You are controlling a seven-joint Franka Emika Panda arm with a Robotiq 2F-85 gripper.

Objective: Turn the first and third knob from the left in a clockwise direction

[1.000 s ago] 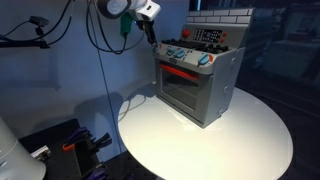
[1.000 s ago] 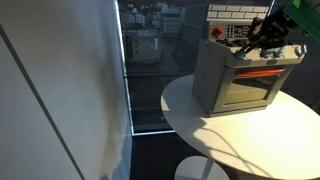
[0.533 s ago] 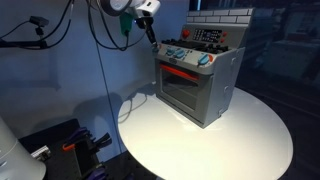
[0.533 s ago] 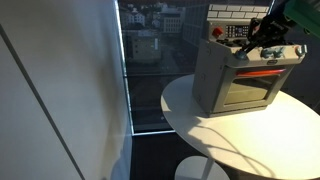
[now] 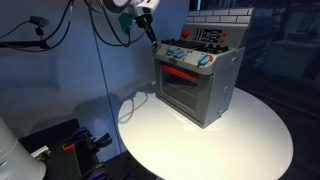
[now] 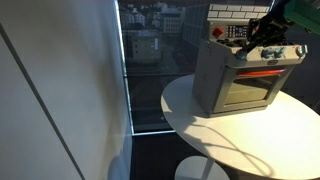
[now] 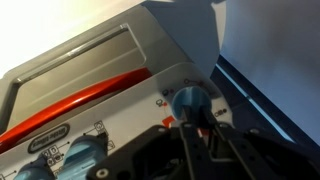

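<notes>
tool (image 7: pixel 197 130) blurred, perhaps touching knob (image 7: pixel 189 99), oven (image 7: pixel 100 65) cropped

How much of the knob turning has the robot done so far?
Nothing looks finished: the knob marks are too blurry to show a turn. Right now the hand is lined up at the blue end knob on the toy oven, and appears to grip it. This turn is probably nearly done, which leaves another blue knob further along the row.
</notes>
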